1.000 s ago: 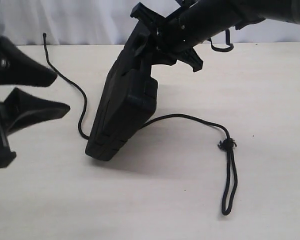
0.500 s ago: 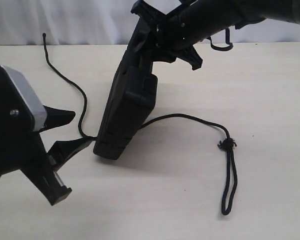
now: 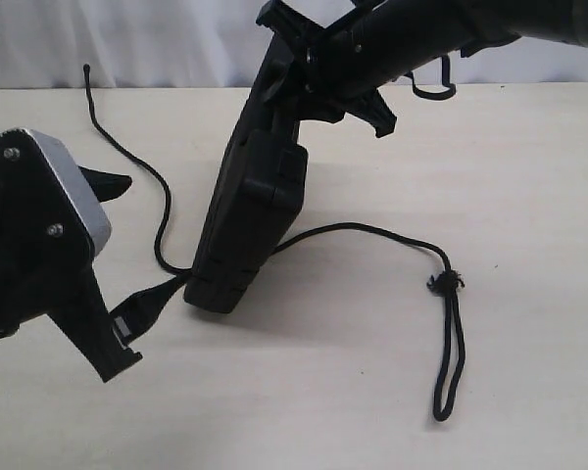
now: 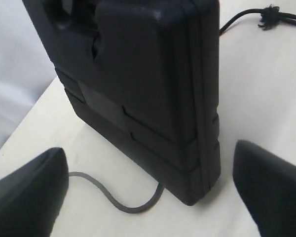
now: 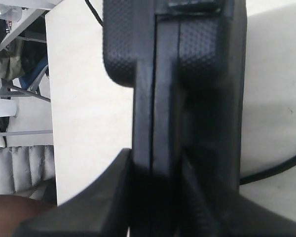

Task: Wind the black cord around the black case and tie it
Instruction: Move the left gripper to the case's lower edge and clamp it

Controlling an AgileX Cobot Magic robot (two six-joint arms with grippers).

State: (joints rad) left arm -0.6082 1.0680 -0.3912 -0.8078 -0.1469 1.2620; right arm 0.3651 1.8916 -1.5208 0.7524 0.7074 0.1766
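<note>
The black case (image 3: 250, 211) stands on one short end, leaning, with my right gripper (image 3: 309, 64) shut on its top edge by the handle. In the right wrist view the fingers clamp a narrow strip at the top of the case (image 5: 182, 74). The black cord (image 3: 127, 157) runs from the far left, passes under the case's bottom end and comes out right to a frayed knot (image 3: 446, 282) and a loop (image 3: 449, 362). My left gripper (image 3: 155, 233) is open, straddling the cord beside the case's bottom corner. Its wrist view shows the case (image 4: 148, 84) and the cord (image 4: 123, 205) between the fingers (image 4: 24, 197).
The pale table (image 3: 529, 176) stretches to the right and front of the case. A white curtain (image 3: 127, 39) hangs behind the table's far edge. The right arm (image 3: 451, 24) reaches in from the top right.
My left gripper has swung in from the left and turned, its lower finger now by the case's bottom corner. The case stands slightly more upright than a second ago.
</note>
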